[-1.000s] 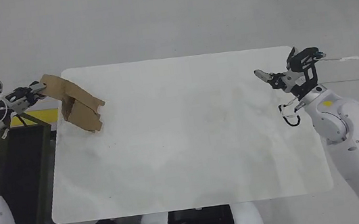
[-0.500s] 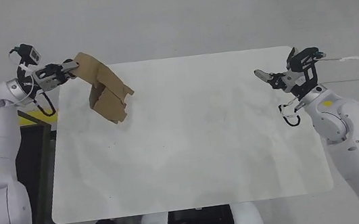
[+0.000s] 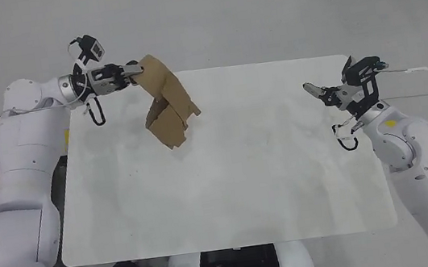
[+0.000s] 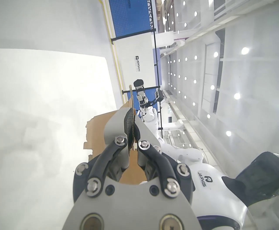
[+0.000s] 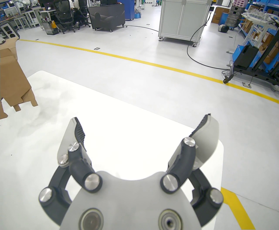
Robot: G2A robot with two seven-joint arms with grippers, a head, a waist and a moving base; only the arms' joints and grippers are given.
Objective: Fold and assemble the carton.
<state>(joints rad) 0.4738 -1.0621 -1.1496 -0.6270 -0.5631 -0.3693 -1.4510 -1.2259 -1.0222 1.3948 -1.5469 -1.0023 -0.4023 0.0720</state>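
Observation:
A flattened brown carton (image 3: 168, 103) hangs above the far left part of the white table (image 3: 267, 167). My left gripper (image 3: 138, 70) is shut on its upper edge. In the left wrist view the cardboard edge (image 4: 130, 122) is pinched between the two pads, with the carton (image 4: 102, 130) hanging beyond them. My right gripper (image 3: 316, 91) stands open over the table's far right edge, with nothing between its fingers (image 5: 75, 130). In the right wrist view the carton (image 5: 13, 80) shows far across the table.
The table's near edge (image 3: 229, 245) borders the robot base. Grey floor lies beyond the far edge. A yellow floor line (image 5: 152, 64), a metal cabinet (image 5: 183, 19) and chairs stand in the room behind.
My left arm has swung right, carrying the carton from the table's far left corner further right. The right arm has not moved.

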